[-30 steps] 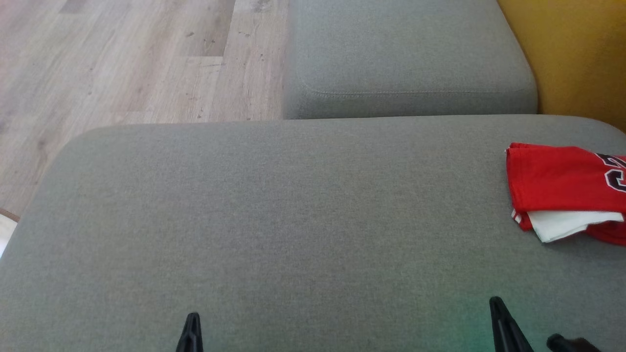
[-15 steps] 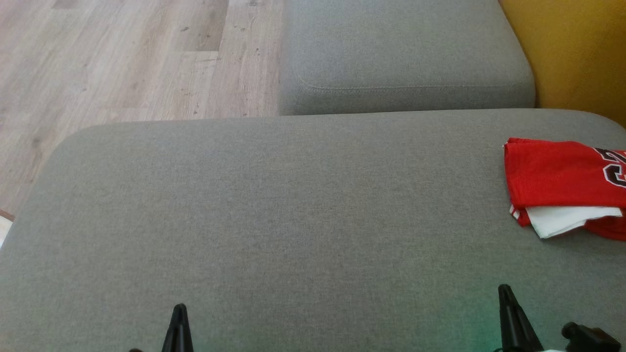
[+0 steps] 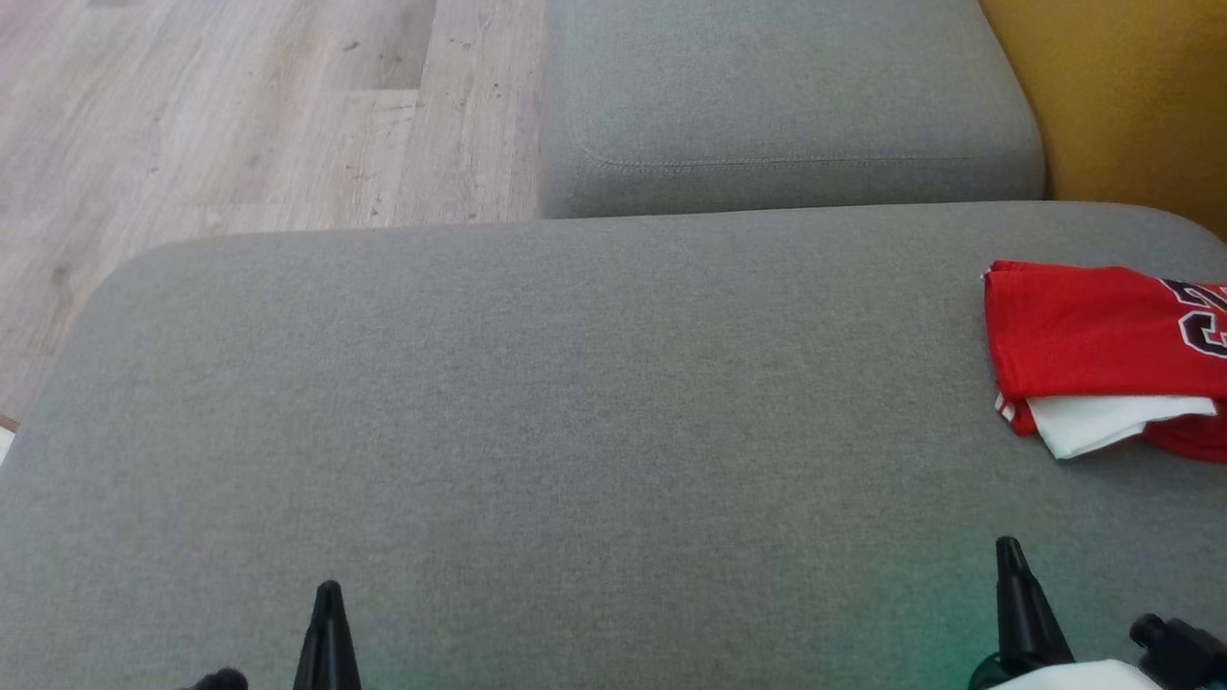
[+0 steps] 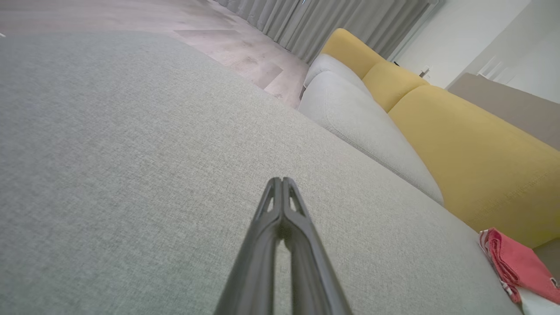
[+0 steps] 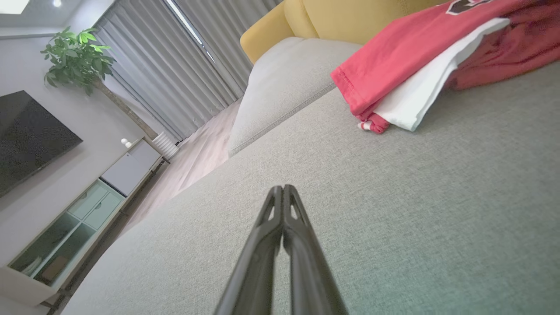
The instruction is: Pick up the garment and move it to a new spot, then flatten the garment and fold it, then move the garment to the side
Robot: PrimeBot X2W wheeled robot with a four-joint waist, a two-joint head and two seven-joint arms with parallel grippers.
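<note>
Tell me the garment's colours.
Garment: red with a white layer and dark lettering; right wrist view shows it best.

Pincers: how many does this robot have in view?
2. The left pincer sits shut at the head view's lower left, the right pincer shut at its lower right.

The big grey seat cushion is coarse woven cloth, totally matt, and the yellow backrest at the far right looks like similar fabric. The garment is smoother red cloth with a white cloth layer poking out. The floor is pale wood-look planks with a low sheen, and the left gripper and right gripper look like matt black plastic.
</note>
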